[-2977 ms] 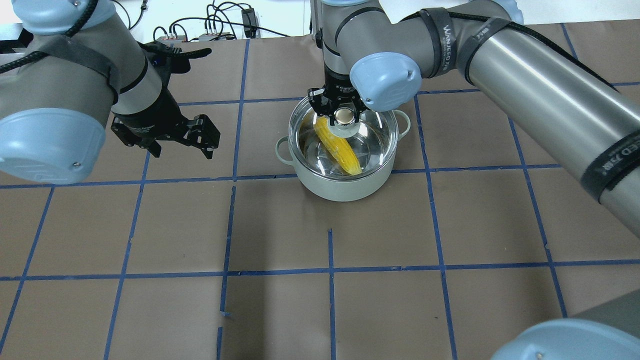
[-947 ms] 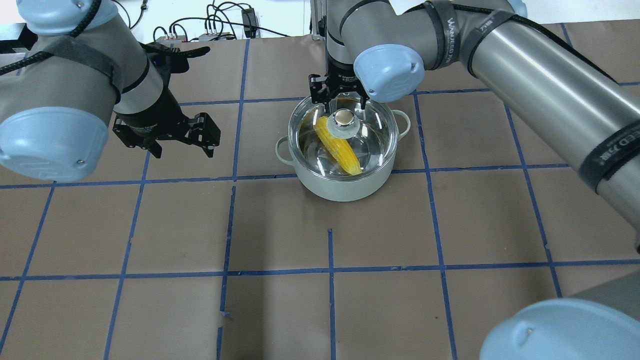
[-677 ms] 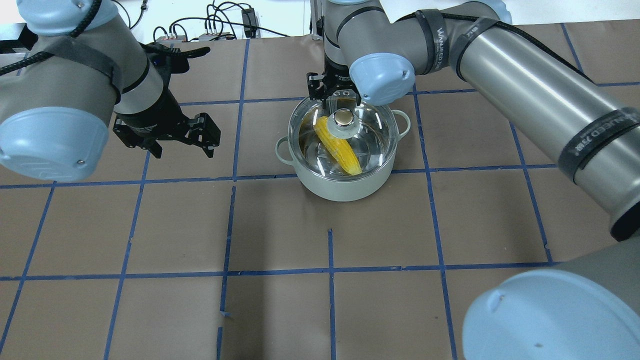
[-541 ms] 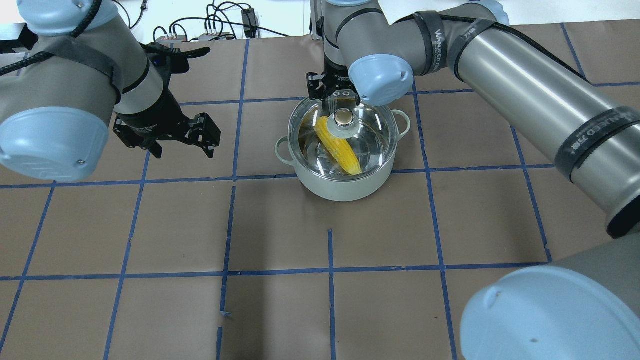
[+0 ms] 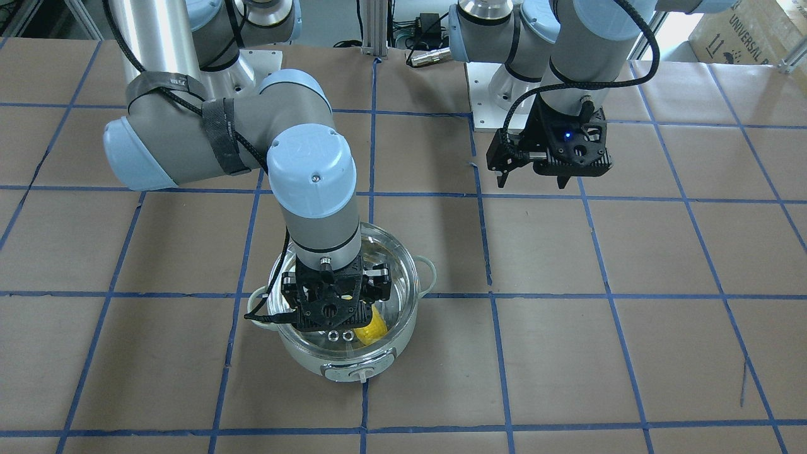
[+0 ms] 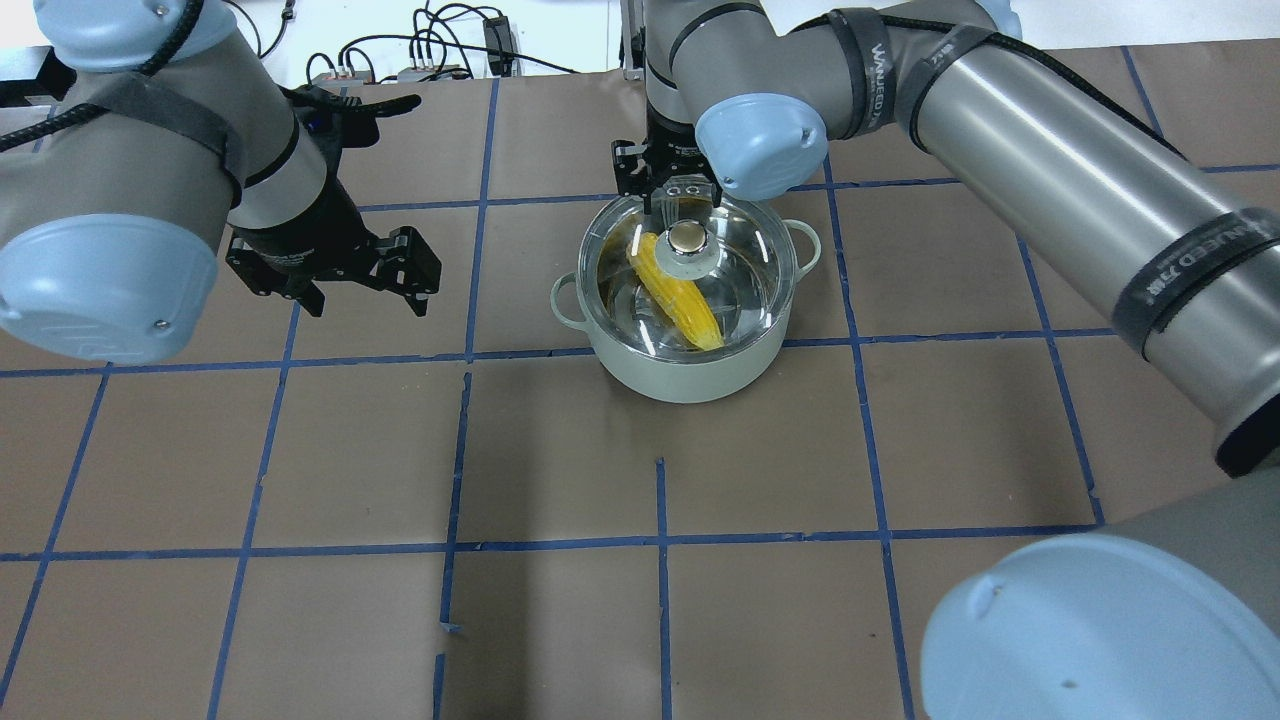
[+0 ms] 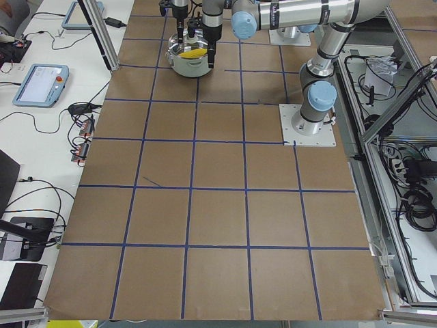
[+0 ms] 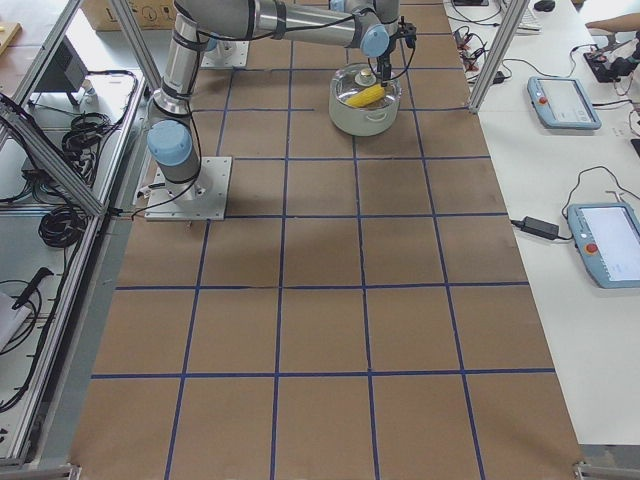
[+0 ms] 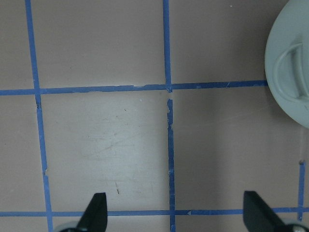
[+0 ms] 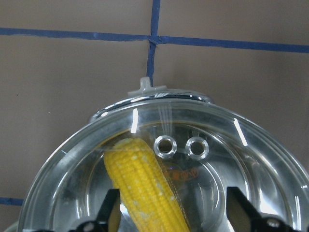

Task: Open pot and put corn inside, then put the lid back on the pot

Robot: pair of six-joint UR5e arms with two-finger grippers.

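The pale mint pot [image 6: 690,378] stands at mid-table with the clear glass lid [image 6: 750,262] resting on it. The yellow corn [image 6: 690,305] lies inside under the glass. My right gripper [image 6: 683,203] hangs open and empty beside the lid's knob [image 6: 686,237], not touching it. In the right wrist view its fingers [image 10: 110,209] straddle the corn [image 10: 145,183] and the vent rings [image 10: 166,146]. My left gripper [image 6: 365,293] is open and empty, hovering left of the pot. The left wrist view shows the pot's side handle [image 9: 289,67] at the right edge.
Brown paper with a blue tape grid covers the table [image 6: 660,600]. Cables and boxes [image 6: 430,55] lie past the far edge. The pot's control knob [image 5: 360,376] faces the operators' side. The arm bases [image 5: 504,94] stand at the robot's side.
The right gripper has let go of the lid's knob and moved a little to the side of it. The lid stays on the pot. The left arm has not moved.
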